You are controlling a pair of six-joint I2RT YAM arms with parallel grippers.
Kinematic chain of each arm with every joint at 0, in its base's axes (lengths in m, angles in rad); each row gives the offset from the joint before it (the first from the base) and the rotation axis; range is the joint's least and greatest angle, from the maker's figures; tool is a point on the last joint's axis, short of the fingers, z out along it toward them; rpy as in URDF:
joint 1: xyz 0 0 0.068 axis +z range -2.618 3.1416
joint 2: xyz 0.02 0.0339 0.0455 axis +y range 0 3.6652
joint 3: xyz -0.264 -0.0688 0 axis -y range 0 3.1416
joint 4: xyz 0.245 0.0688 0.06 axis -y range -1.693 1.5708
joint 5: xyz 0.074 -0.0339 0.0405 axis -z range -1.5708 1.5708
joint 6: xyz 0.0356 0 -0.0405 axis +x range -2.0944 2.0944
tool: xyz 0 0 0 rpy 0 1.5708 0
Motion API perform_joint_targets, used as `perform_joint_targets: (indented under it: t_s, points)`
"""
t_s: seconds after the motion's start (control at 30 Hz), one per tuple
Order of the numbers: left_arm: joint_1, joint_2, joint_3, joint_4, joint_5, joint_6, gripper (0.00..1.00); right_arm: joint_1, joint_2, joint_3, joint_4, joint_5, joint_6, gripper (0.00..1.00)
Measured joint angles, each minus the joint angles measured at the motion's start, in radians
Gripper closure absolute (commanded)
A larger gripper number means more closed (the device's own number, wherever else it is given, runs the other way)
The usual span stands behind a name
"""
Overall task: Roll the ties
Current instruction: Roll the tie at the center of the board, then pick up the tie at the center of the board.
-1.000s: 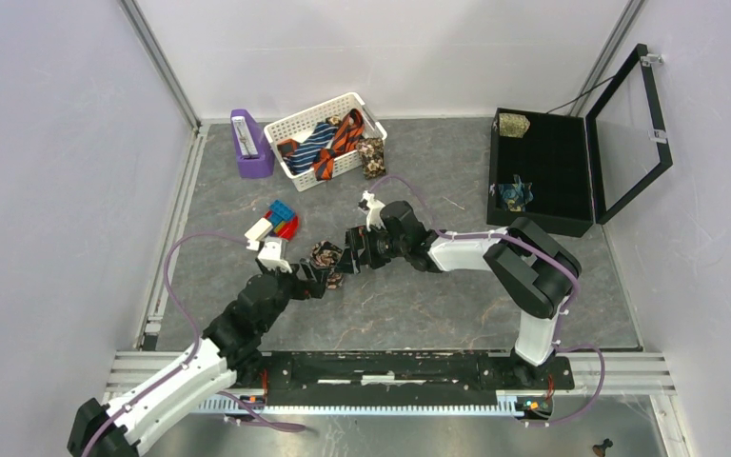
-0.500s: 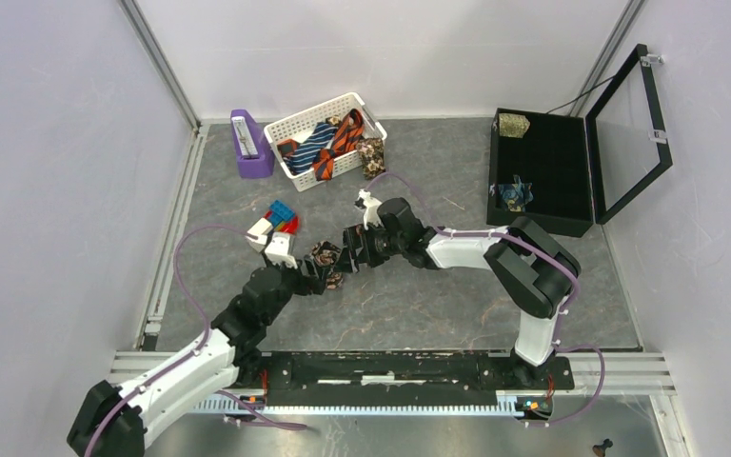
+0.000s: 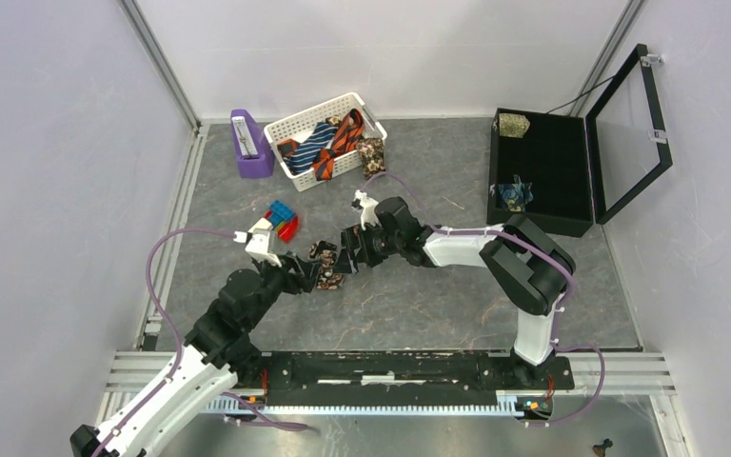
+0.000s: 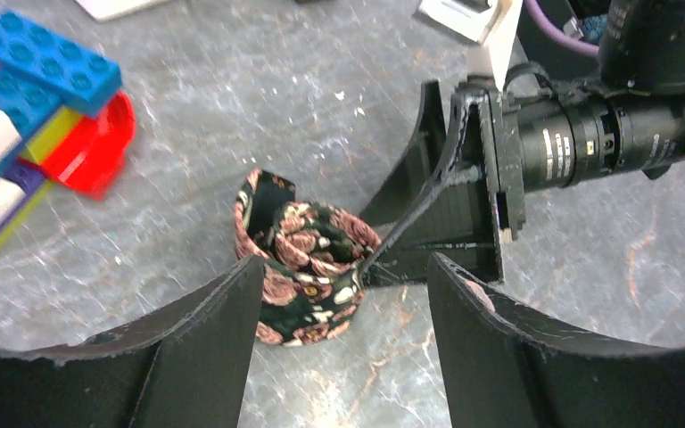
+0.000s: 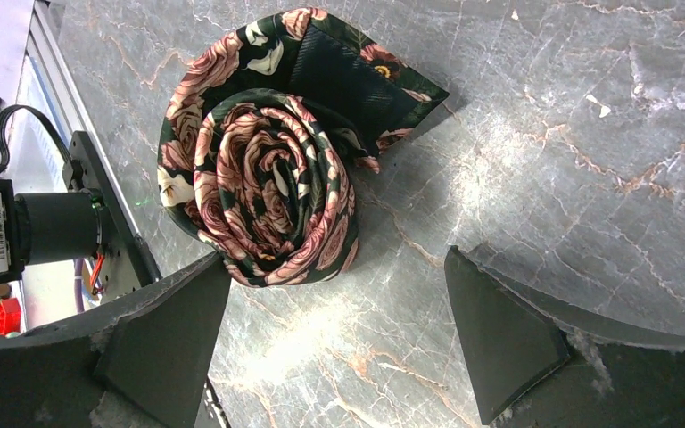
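A dark tie with pink-cream floral print lies rolled up on the grey table, its loose end sticking out; it also shows in the left wrist view and the right wrist view. My left gripper is open and empty, just left of the roll. My right gripper is open and empty, just right of the roll. Navy-white and orange-black striped ties lie in a white basket. A tan floral tie hangs over its right side.
Red, blue and white toy blocks sit just left of the roll. A purple holder stands by the basket. An open black case at the right holds an olive-gold roll and a teal roll.
My left gripper has risen beside the roll. The right gripper has stayed by the roll.
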Motion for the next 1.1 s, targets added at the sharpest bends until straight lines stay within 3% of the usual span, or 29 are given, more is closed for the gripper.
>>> perform_joint_targets:
  t_s: [0.27,0.53,0.73,1.1]
  points:
    - [0.000,-0.061,-0.052,-0.112,0.024,-0.121,0.23,0.011,-0.001,0.003,-0.001,-0.005,-0.021,0.02]
    - [0.000,-0.155,-0.140,-0.139,-0.007,-0.231,0.30,0.024,-0.006,0.003,0.041,-0.057,-0.024,0.02]
    - [0.000,-0.158,-0.186,-0.125,-0.018,-0.313,0.46,0.024,-0.006,0.003,0.107,-0.110,-0.024,0.02]
    - [0.000,-0.145,-0.199,-0.071,-0.091,-0.341,0.49,0.024,0.065,0.119,0.068,-0.169,-0.156,0.02]
